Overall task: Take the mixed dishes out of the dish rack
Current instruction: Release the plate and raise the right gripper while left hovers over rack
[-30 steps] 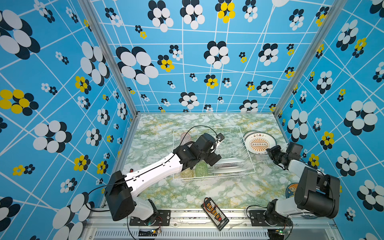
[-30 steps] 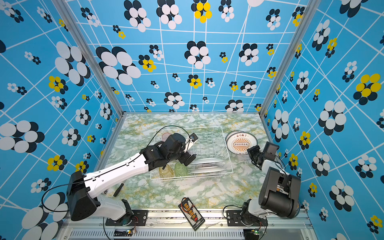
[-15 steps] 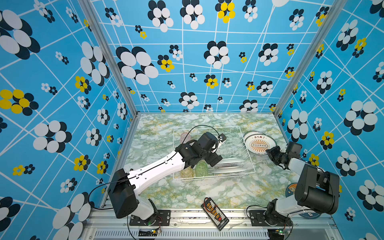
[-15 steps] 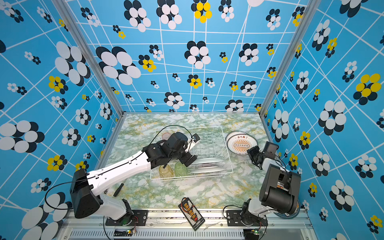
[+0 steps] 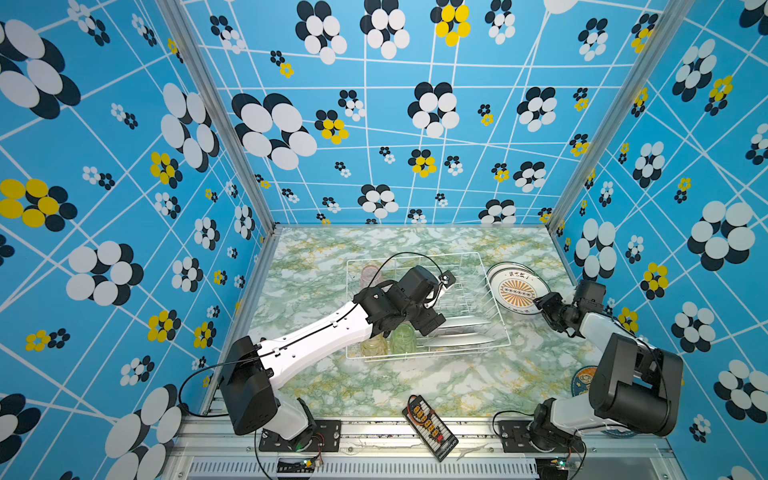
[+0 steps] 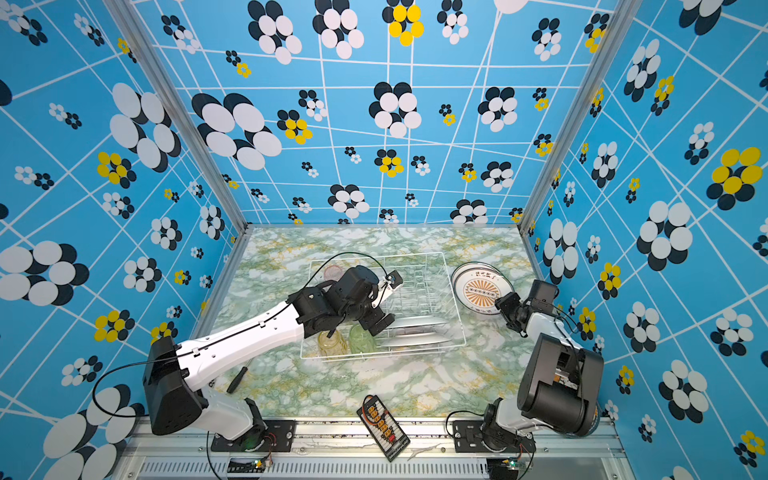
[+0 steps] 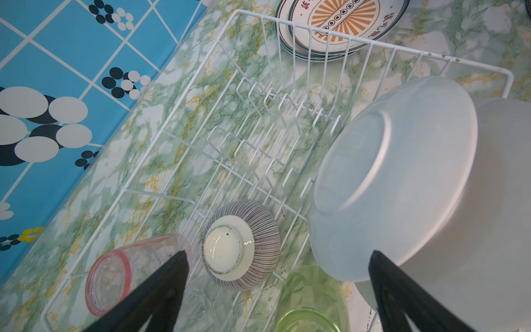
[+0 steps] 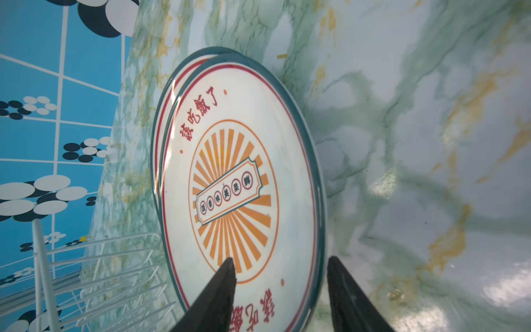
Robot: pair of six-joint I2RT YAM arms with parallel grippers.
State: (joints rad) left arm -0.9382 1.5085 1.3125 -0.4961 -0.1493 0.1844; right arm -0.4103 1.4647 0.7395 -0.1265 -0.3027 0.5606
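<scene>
The left tool [image 7: 278, 254] is held above the dish rack [image 5: 465, 253] with its jaws spread wide and nothing gripped between them. Directly under the gap, the purple-striped bowl [image 7: 240, 244] is seen lying mouth down on the rack's wires. The pink tumbler [image 7: 115, 273] is found just beside the bowl and the green tumbler [image 7: 310, 296] on its other side, while a clear tumbler [image 7: 207, 304] is made out only faintly between them. In both top views the yellow tumbler [image 5: 371, 345] is seen just beside the green one in the rack's near left corner. Two white plates [image 7: 396, 172] are stood tilted on edge, backs showing, at the rack's near right end. A stack of plates [image 5: 517, 289] is laid flat on the marbled surface [image 5: 415, 382], just beside the rack's right wall. The right tool [image 8: 279, 260] is set at the stack's near edge with its jaws apart, the rim of the top plate [image 8: 238, 186] lying between the fingers; whether they touch it cannot be judged. A black board with orange connectors [image 5: 430, 422] is seen at the surface's front edge.
</scene>
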